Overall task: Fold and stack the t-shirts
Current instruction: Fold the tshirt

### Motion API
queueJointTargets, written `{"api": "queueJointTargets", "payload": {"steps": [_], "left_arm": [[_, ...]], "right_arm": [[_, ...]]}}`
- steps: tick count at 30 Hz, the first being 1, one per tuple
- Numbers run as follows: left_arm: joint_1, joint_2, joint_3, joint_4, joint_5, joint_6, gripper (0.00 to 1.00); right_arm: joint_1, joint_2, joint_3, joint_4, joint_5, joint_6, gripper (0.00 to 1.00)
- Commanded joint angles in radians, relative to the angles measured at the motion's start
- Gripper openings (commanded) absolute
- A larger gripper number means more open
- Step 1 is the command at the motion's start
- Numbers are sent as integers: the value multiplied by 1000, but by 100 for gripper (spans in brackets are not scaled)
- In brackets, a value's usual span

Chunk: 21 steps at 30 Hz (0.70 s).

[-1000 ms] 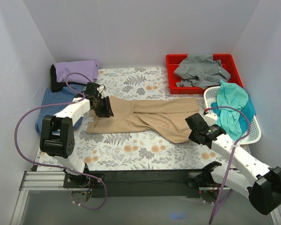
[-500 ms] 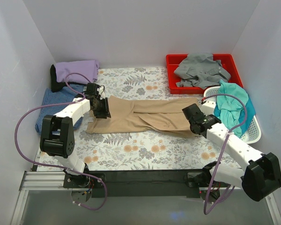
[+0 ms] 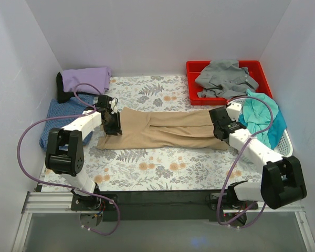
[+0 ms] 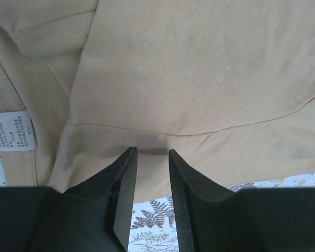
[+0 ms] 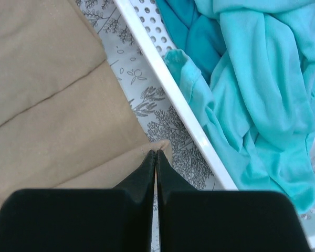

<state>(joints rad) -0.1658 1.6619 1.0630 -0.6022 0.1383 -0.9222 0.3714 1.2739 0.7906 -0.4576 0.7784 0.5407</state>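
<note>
1. The tan-beige cloth t-shirt (image 3: 168, 131) lies as a long, narrow strip across the floral-patterned table (image 3: 147, 168). The step in hand looks like finishing the lengthwise fold.
2. The right gripper (image 5: 156, 152) has its jaws pressed together on the strip's right corner. It is just beside the white perforated plastic basket (image 5: 173, 94), which holds the teal cloth t-shirt (image 5: 252, 79). Set that corner flush with the layer beneath before letting go, and steer clear of the basket's rim.
3. The left gripper (image 4: 152, 152) stands narrow, with its tips on the strip's left end. I cannot tell whether cloth is caught between them. Hold that end taut so the long edges line up.
4. On release, lift both grippers straight up so the cloth does not drag or reopen.
</note>
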Motion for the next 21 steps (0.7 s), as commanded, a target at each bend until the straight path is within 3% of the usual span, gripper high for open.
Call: {"api": "queueJointTargets", "payload": {"steps": [1,9,10,11,14,17,21], "left_arm": [[2,-5,-5,-4,-31,16,29],[2,-14,-12,-10,-74,17,29],[2,-19,-14,-11,-78,17,29],[2,-22,-17,-10,-80,16,29],[2,-33,-18,-13,-94,14,29],[2,-51,-23,-10,-118,14,29],[2,-67,-18,-7,-97,14,29]], "right_arm": [[-26,42,58,129,-4,-87,1],[-55,157,68,220,-25,-139,7],[-58,166,68,244,-31,-151,10],[-68,186,79,253,-44,-163,26],[-69,202,98,257,-42,-189,59],[-69,148,96,302,-65,-252,61],[-68,116,114,306,-297,-274,62]]}}
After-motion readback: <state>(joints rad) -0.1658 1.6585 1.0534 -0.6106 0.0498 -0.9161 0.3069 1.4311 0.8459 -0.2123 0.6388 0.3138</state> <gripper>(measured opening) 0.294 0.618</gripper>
